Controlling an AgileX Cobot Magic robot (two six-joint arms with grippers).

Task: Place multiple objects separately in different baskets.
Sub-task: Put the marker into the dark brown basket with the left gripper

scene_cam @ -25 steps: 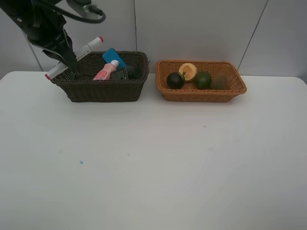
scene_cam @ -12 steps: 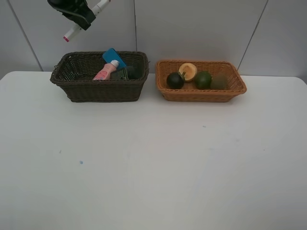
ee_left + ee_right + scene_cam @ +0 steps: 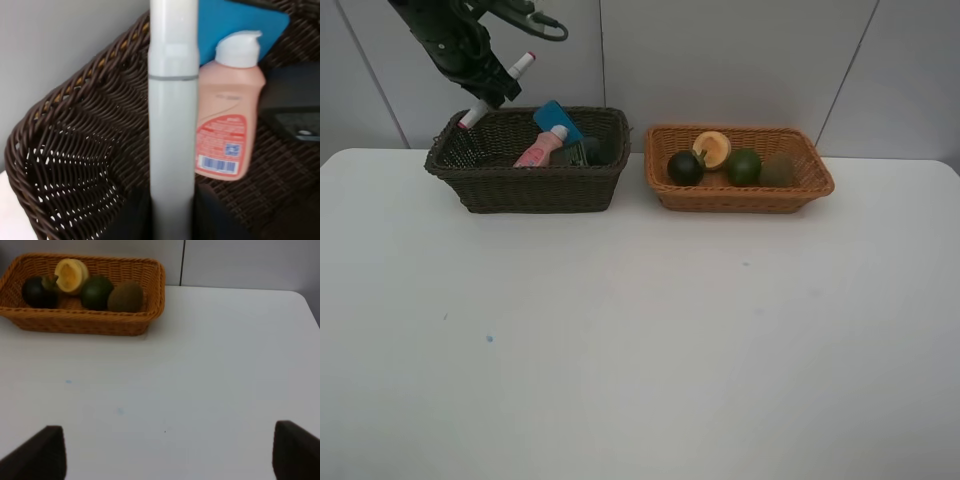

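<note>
Left gripper (image 3: 483,92) held the white-red marker (image 3: 497,90) above the dark brown basket (image 3: 525,187); right gripper (image 3: 170,450) idle.
Left jaws were clamped on the marker, tilted over the basket's left end at the bench's (image 3: 640,340) far edge. Pink bottle (image 3: 540,149), blue flat block (image 3: 558,117) and dark grey bottle (image 3: 588,152) lay inside. Orange-tan basket (image 3: 740,196), just beside it, held mangosteen (image 3: 685,167), peach (image 3: 711,149), green fruit (image 3: 743,166) and kiwi (image 3: 777,170). Right jaws stood wide apart, holding nothing.

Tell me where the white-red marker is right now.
In the exterior high view the white-red marker hangs tilted at upper left, clamped in the left gripper above the left end of the dark brown woven wicker basket.
</note>
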